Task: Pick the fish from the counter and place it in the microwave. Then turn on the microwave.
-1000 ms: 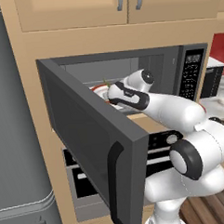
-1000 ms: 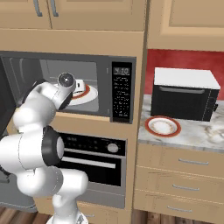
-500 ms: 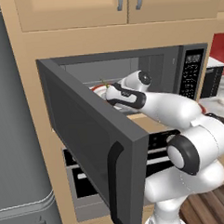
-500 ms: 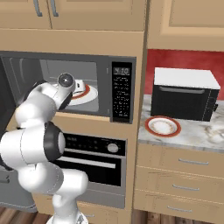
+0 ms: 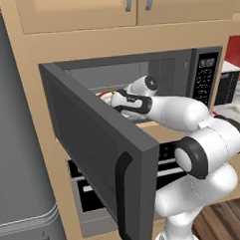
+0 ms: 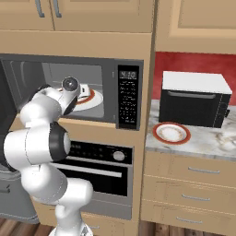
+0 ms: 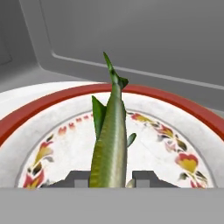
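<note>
Fish in fingers, over microwave plate.

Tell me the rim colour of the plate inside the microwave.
Red, on the plate; the hand view shows it best.

No legible txt on microwave display

Light wood cabinets, red backsplash, wooden floor
</note>
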Motion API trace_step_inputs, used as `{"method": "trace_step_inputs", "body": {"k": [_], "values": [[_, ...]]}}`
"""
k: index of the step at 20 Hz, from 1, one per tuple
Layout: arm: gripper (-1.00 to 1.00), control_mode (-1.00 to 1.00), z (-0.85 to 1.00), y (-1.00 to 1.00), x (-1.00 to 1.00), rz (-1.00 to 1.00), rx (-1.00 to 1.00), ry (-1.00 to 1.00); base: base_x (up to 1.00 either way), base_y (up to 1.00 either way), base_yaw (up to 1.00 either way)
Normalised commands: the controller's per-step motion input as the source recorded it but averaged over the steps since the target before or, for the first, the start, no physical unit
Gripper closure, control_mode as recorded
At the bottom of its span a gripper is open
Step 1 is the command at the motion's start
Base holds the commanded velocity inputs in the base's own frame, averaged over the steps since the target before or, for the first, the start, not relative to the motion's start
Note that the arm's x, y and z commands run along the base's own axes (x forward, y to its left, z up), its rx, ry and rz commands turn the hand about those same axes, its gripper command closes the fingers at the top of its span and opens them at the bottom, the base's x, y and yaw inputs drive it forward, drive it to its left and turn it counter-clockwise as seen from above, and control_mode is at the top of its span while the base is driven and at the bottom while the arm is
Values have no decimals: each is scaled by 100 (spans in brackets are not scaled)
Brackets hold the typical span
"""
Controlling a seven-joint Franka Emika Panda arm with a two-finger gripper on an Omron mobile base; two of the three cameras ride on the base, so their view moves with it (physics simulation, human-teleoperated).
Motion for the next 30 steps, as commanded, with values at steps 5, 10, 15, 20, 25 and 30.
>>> {"method": "trace_step_inputs", "body": {"k": [5,10,15,20,25,30], "values": [[100,-100,-7,0,19,0,-1,2,0,0,0],[100,-100,-10,1,18,0,-1,3,0,0,0],[100,-100,-14,1,17,0,-1,4,0,0,0],[100,-100,-18,3,7,0,0,4,0,0,0],[100,-100,-21,2,0,-1,-2,4,0,0,0],[100,-100,-21,1,0,-2,-3,1,0,0,0]]}}
